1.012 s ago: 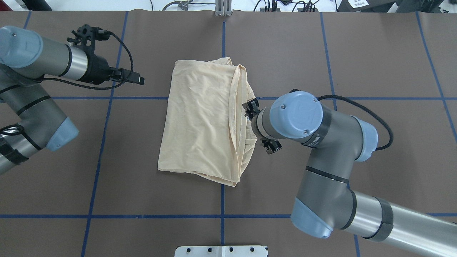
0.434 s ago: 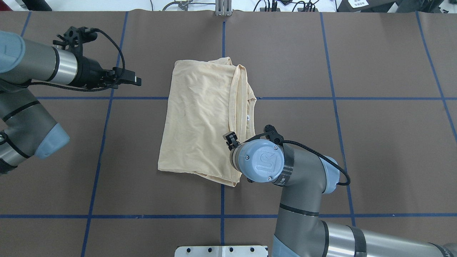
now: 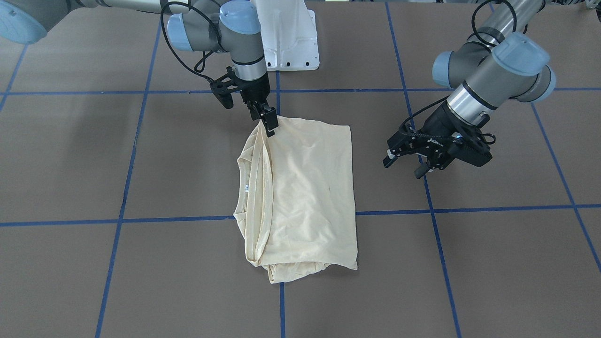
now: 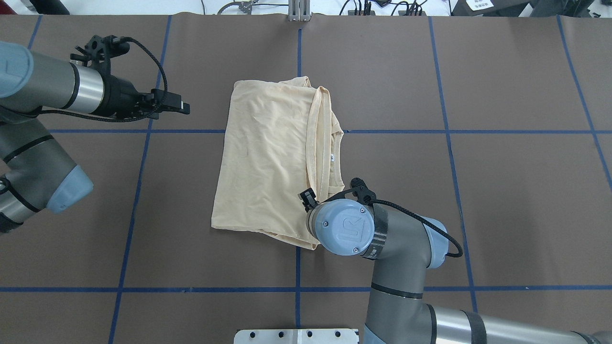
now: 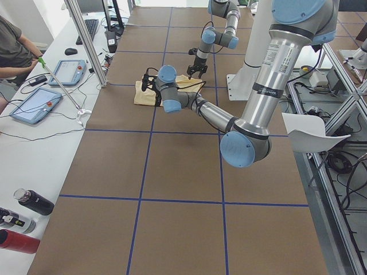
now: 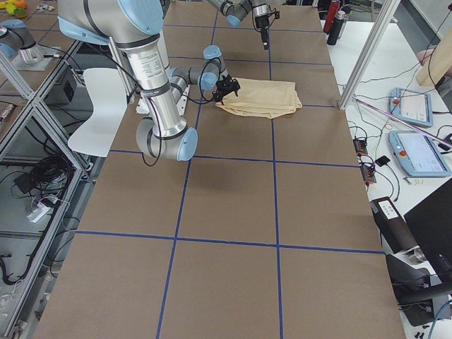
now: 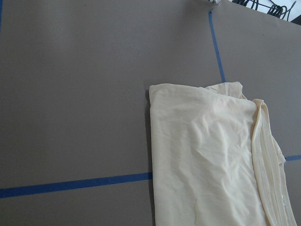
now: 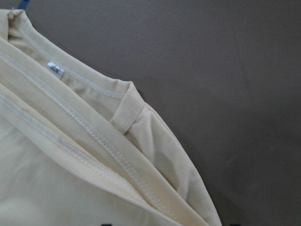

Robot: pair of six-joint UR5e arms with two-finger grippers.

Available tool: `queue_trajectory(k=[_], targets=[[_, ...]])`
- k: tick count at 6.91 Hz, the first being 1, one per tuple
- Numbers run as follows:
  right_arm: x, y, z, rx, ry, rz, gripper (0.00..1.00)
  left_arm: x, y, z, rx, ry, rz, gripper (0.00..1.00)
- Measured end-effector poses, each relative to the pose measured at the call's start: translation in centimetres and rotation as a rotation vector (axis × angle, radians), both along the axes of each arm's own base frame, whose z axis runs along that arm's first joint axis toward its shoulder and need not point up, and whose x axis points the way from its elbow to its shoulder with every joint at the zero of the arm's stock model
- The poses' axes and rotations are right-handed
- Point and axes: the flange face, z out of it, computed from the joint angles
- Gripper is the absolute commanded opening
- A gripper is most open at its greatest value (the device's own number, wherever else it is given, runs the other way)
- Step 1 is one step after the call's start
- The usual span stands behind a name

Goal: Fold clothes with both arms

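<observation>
One folded cream shirt [image 4: 267, 162] lies mid-desk [image 4: 502, 200], across blue tape lines [image 4: 478, 131]. Of my two grippers, the right gripper [image 3: 268, 124] meets the shirt corner nearest the white base [image 3: 286, 33]; I cannot tell whether it is clamped. The left gripper [image 3: 402, 167] hangs beside the shirt, fingers apart.

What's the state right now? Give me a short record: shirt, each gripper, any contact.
shirt: pale cream, folded to a rough rectangle, lying flat on the brown table; no print showing
collar side: along the fold's edge on the robot's right, neck label visible
right gripper: tips at the fabric edge of the shirt's robot-side corner; open or shut unclear
left gripper: open, empty, off to the shirt's other side, apart from it
</observation>
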Motion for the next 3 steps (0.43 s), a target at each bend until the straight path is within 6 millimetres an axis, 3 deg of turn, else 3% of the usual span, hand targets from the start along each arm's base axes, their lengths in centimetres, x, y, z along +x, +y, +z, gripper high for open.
queue_trajectory(k=[3], targets=[[-0.66,0.77,0.71,-0.002,0.014,-0.011,0.74,-0.11,0.13,-0.01,-0.003,0.002,-0.001,1.00]])
